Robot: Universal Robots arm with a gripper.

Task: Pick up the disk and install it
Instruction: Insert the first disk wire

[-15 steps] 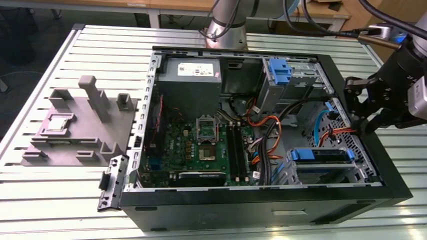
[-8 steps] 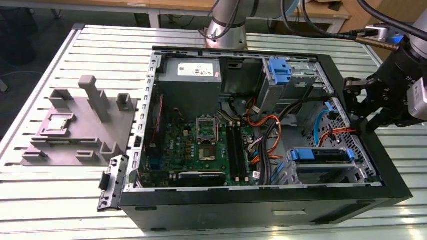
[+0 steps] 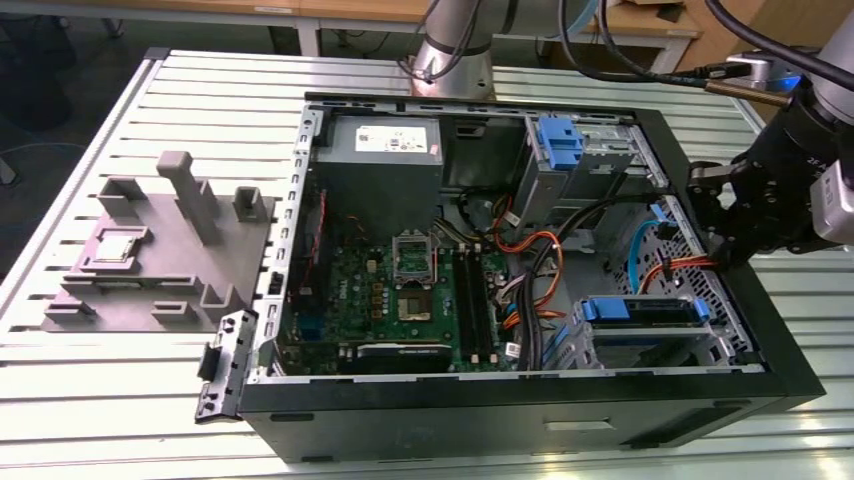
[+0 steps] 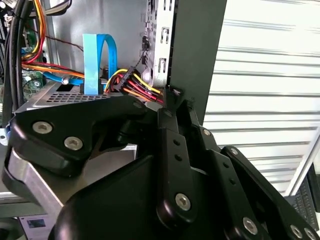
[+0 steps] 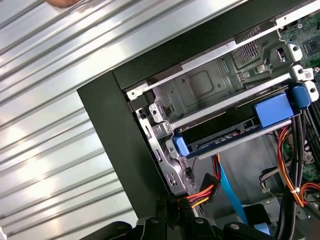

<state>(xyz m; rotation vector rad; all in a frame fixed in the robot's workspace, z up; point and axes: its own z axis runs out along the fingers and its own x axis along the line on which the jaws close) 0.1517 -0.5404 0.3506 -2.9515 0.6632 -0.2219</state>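
As the single arm's gripper (image 4: pixel 174 96) hangs beside the side wall of the open computer case (image 3: pixel 534 420), its jaws are partly closed, with a small gap between the tips. The disk (image 5: pixel 231 132), a flat drive in a blue plastic frame, lies in the metal drive cage (image 5: pixel 200 90) inside the case. It is ahead of the jaws and apart from them, with a red, yellow and black power plug (image 5: pixel 206 192) and a flat blue data cable (image 5: pixel 231 192) between the two. Its long edge runs crosswise to the line along which the jaws point. In the exterior view the disk sits inward of the jaws, on the side toward the motherboard (image 3: pixel 400 280). It sits squarely in the cage, so it looks seated rather than loose. The case rests on a slatted metal worktop (image 5: pixel 50 125).
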